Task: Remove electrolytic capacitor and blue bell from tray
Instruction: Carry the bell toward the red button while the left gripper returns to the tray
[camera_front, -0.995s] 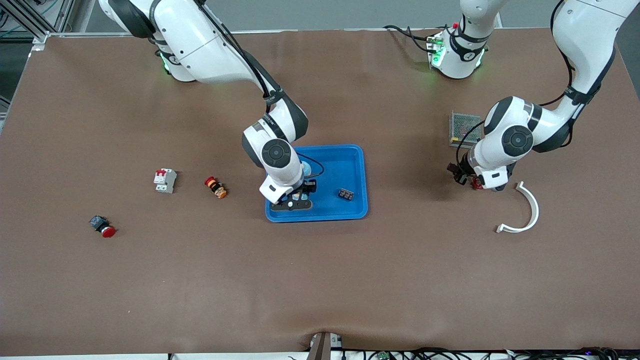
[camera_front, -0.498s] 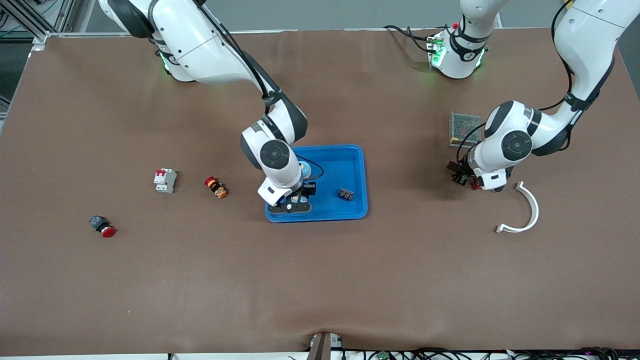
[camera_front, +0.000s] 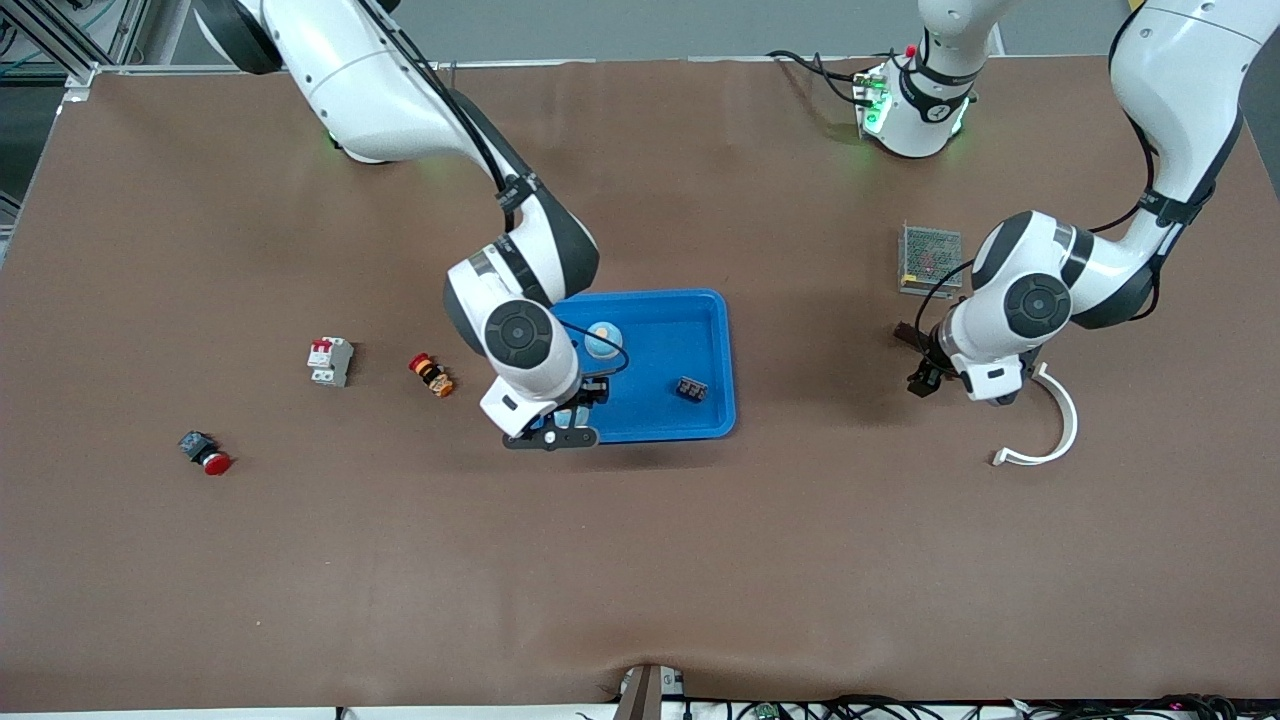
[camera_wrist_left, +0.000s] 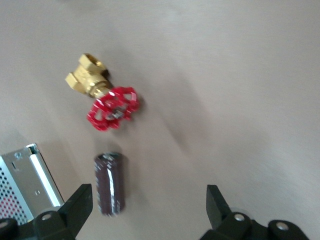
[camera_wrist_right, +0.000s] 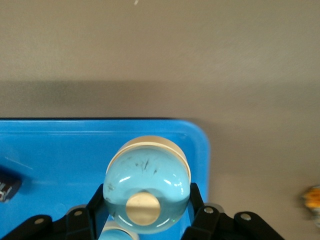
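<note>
A dark maroon capacitor (camera_wrist_left: 110, 184) lies on the table, and in the front view it is a small dark shape (camera_front: 905, 333). My left gripper (camera_wrist_left: 147, 210) hangs open over it, and the cylinder is close to one finger (camera_wrist_left: 75, 212) without touching. In the front view that left gripper (camera_front: 922, 380) is beside the white curved piece. My right gripper (camera_wrist_right: 147, 197) is shut on a light-blue bell (camera_wrist_right: 147, 175) with a tan knob. That right gripper (camera_front: 555, 430) is over the blue tray's (camera_front: 715, 420) corner nearest the camera, at the right arm's end.
A brass valve with a red handwheel (camera_wrist_left: 107, 102) and a metal mesh box (camera_front: 930, 258) lie by the capacitor. The tray holds a second light-blue dome (camera_front: 603, 340) and a black block (camera_front: 692, 388). A breaker (camera_front: 330, 360), an orange button (camera_front: 432, 375), a red button (camera_front: 205, 452) and a white arc (camera_front: 1055, 425) lie around.
My left gripper has opened and let go of the capacitor, then shifted slightly toward the camera. The right arm has carried the bell from inside the tray toward its near corner.
</note>
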